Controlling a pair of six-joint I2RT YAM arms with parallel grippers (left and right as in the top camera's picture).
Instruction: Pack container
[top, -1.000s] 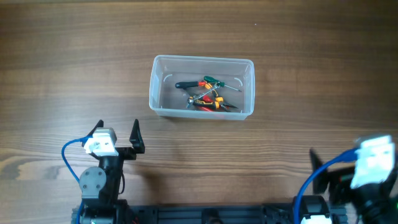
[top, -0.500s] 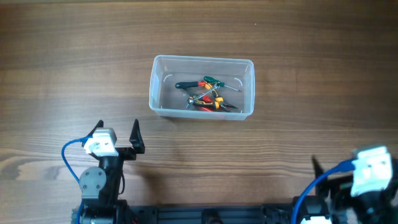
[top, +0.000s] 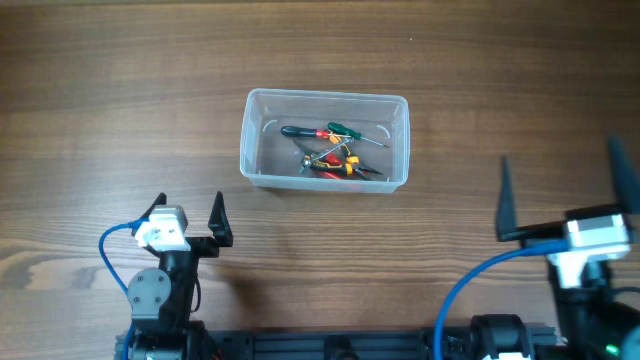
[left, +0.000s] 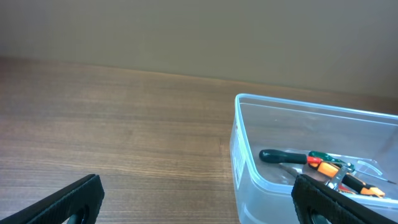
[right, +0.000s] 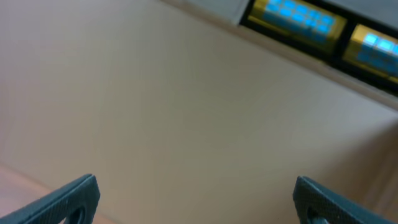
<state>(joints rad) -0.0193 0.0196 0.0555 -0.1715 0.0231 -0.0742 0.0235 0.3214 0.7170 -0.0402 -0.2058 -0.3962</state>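
The clear plastic container (top: 250, 165) sits at the middle of the wooden table and holds several small hand tools (top: 330, 148) with black, green, red and orange handles. It also shows in the left wrist view (left: 249, 168) with the tools (left: 317, 167) inside. My left gripper (top: 187, 217) is open and empty near the front left, short of the container; its fingertips frame the left wrist view (left: 199, 199). My right gripper (top: 565, 195) is open and empty at the front right, raised and tilted up; its wrist view (right: 196, 196) shows a beige wall.
The wooden table (top: 120, 100) stretches around the container. The arm bases and blue cables (top: 115, 255) stand along the front edge. Blue lit panels (right: 298, 18) show high in the right wrist view.
My right arm has risen and swung its gripper up and forward, so the open fingers now show over the table's right side. The left arm and the container have not moved.
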